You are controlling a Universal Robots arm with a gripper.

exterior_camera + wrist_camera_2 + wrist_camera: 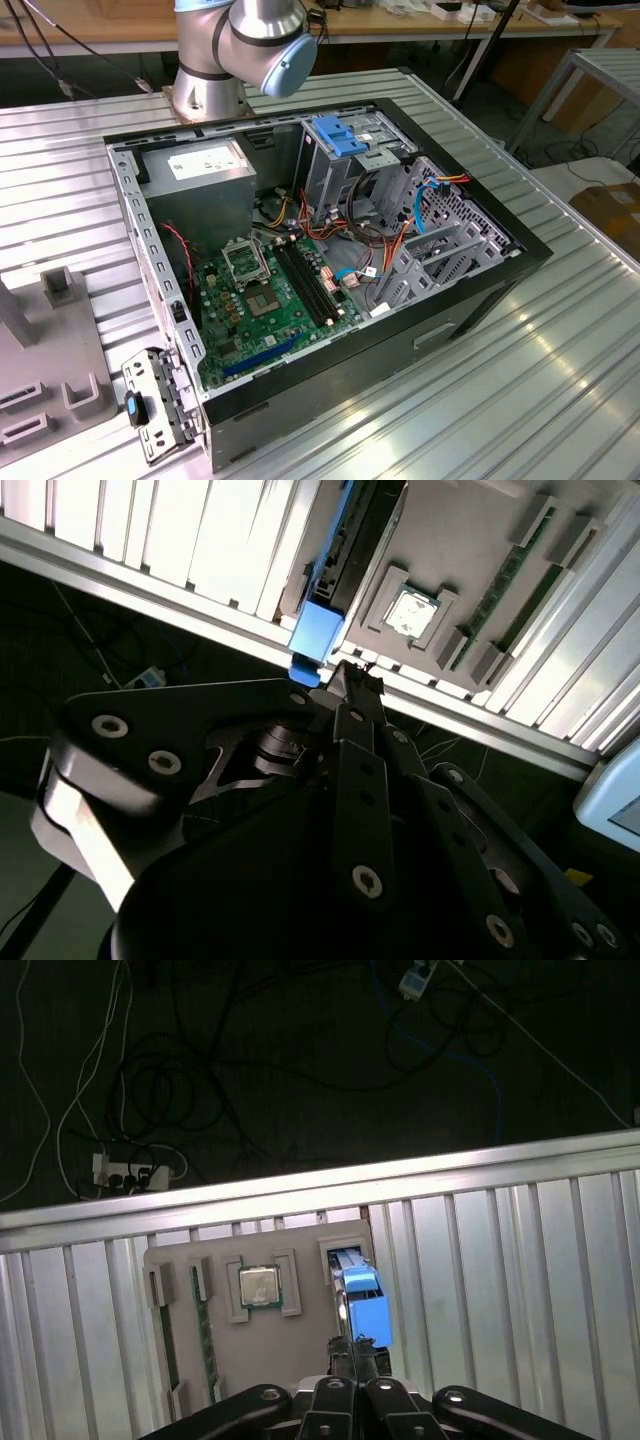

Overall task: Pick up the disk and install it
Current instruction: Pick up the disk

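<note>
The disk [362,1305] stands on edge in a slot of a grey fixture tray [300,1360], its bright blue carrier rail facing the camera. It shows again as a blue block [315,635] at the tray's edge in the second wrist view. My gripper [352,1355] hangs above the tray, with its tips just short of the blue rail's near end. The black fingers [352,695] are pressed together with no gap, and the blue rail lies beyond the tips, not between them. The open computer case [330,250] lies on the table in the exterior view.
The tray also holds a square processor [259,1286] and two memory sticks [206,1330]. Beyond the ribbed metal table's edge [320,1185] are dark floor and cables. In the case, a metal drive cage with a blue bracket [345,135] stands beside the power-supply box [205,170].
</note>
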